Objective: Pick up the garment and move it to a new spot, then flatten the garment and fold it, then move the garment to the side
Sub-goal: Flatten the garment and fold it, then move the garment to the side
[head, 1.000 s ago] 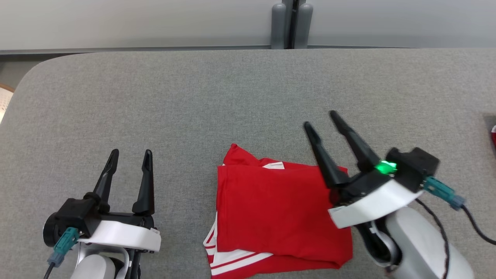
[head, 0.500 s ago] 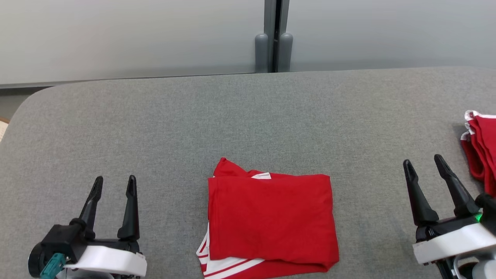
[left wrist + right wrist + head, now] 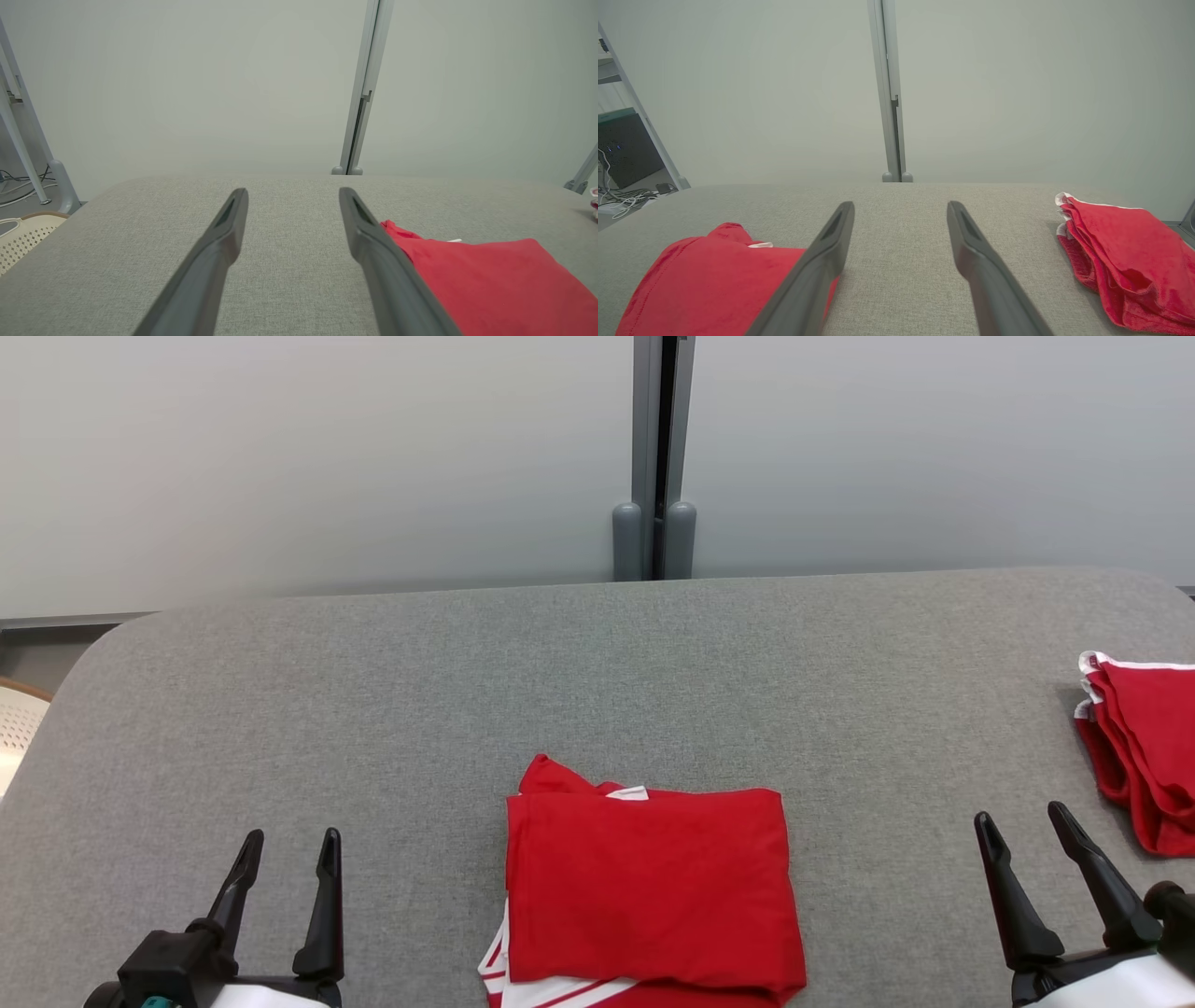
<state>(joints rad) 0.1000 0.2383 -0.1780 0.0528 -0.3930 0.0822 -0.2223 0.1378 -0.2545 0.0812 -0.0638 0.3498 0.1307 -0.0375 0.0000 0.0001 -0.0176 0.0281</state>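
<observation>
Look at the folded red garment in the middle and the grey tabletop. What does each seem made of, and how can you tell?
Folded red garment: soft matte cloth, probably knit jersey; it creases and shows stitched hems. Grey tabletop: apparently matte fabric covering; fine speckled weave.

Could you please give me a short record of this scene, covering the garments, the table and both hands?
surface: grey table, cloth-covered
main item: garment, red with white stripes, folded to a rectangle, near middle of the table
left: left hand, open, empty, left of the garment, not touching
right: right hand, open, empty, right of the garment, not touching
other: red cloth pile, white trim, at the table's right edge
stage: folded; not yet moved aside
</observation>
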